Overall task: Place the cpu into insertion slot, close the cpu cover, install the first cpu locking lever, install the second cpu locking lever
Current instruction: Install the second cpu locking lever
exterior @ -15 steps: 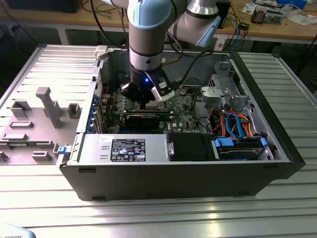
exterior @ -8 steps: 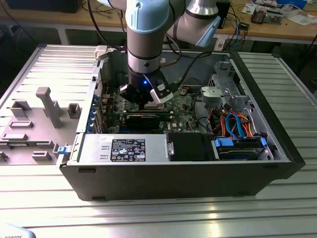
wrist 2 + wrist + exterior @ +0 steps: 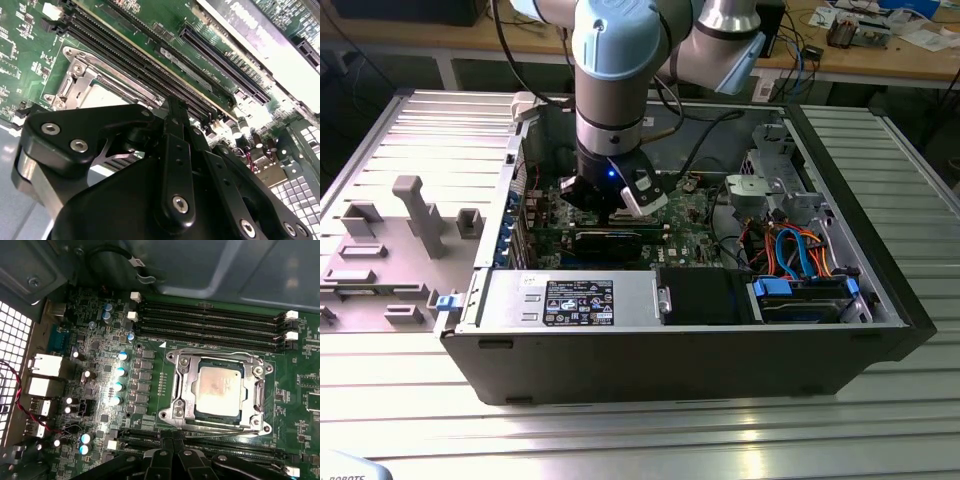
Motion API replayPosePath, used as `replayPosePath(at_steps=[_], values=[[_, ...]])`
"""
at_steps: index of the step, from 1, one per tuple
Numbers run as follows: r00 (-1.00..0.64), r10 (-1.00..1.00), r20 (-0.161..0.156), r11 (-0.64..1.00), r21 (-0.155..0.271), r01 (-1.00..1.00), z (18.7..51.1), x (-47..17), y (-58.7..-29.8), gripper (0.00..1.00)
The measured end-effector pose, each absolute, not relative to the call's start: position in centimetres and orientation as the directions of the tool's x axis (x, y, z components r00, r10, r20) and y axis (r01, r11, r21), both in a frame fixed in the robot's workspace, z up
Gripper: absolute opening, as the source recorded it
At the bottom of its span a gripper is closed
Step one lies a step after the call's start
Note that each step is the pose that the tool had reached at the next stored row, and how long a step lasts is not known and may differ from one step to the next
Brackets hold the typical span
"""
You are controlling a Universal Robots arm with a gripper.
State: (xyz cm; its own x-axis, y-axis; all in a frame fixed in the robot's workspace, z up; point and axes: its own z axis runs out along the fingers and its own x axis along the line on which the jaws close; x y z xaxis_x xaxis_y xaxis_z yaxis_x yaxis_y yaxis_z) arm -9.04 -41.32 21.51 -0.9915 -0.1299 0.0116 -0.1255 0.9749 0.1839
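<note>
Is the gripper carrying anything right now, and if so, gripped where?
Nothing shows between the fingertips of the gripper. The cpu lies in the insertion slot with the cpu cover down around it, apart from the gripper.

Exterior view: looks down from high in front at the open computer case (image 3: 720, 330) on the counter (image 3: 620, 440), from some way off
First wrist view: close above the green circuit board (image 3: 150, 340), facing down
Second wrist view: very close, low, slanting across the board
Shared: both wrist views take in the insertion slot (image 3: 217, 390) (image 3: 75, 85) and the long black card slots (image 3: 210, 322) (image 3: 150, 75)
</note>
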Motion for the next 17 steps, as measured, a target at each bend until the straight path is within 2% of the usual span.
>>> replayPosePath(at_steps=[17], values=[[-0.991, -0.130, 0.010, 0.972, 0.197, -0.126, 21.44, -9.02, -41.39, 0.11]])
